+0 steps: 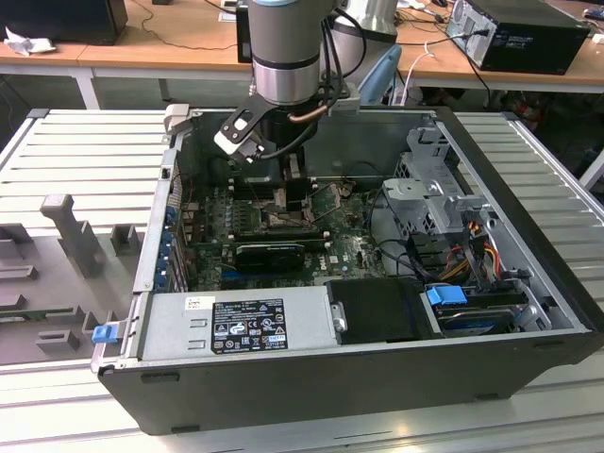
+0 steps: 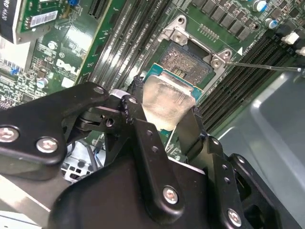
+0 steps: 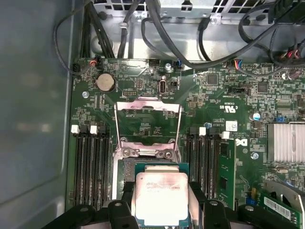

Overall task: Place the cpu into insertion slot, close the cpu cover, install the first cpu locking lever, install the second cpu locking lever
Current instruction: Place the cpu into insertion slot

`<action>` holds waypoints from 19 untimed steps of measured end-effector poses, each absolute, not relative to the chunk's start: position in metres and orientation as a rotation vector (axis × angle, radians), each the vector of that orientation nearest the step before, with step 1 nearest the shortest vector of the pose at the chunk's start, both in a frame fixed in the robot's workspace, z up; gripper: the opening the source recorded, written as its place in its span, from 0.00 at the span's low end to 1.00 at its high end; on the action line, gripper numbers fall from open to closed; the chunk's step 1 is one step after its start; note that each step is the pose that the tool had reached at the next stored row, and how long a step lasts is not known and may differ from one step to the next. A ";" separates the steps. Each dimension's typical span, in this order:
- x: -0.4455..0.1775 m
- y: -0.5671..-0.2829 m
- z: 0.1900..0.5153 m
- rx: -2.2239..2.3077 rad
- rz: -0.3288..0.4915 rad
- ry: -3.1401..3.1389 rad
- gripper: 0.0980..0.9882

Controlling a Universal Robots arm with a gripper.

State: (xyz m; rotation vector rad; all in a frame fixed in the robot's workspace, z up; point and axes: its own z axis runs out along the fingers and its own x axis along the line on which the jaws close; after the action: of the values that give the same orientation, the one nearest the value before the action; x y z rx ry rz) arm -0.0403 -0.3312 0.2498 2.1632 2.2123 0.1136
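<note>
My gripper (image 3: pixel 159 193) is shut on the cpu (image 3: pixel 159 198), a pale silver square held by its two side edges between black fingers (image 3: pixel 125 198). In the second wrist view the cpu (image 2: pixel 167 102) hangs over the near edge of the insertion slot (image 2: pixel 187 62), whose contact field lies bare. I cannot tell whether the chip touches the socket. The cpu cover (image 3: pixel 147 106) stands swung open beyond the insertion slot (image 3: pixel 143 168), its square window showing green board. A thin locking lever (image 2: pixel 262 65) sticks out sideways. In the exterior view the gripper (image 1: pixel 293 203) is low inside the case over the motherboard (image 1: pixel 354 250).
Black memory slots (image 3: pixel 90 167) flank the socket on both sides. A coin cell (image 3: pixel 105 82) and cable bundles (image 3: pixel 143 33) lie beyond it, and a finned heat sink (image 3: pixel 286 143) sits off to one side. The power supply (image 1: pixel 236 326) and drive cage (image 1: pixel 434 198) crowd the case.
</note>
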 end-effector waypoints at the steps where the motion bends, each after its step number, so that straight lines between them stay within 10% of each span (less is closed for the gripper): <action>1: -0.040 -0.329 0.249 2.163 0.114 2.212 0.48; 19: -0.048 -0.321 0.211 2.193 0.111 2.183 0.48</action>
State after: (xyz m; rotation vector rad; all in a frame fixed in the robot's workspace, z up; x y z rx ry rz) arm -0.0480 -0.3211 0.2113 2.1927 2.1830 0.1109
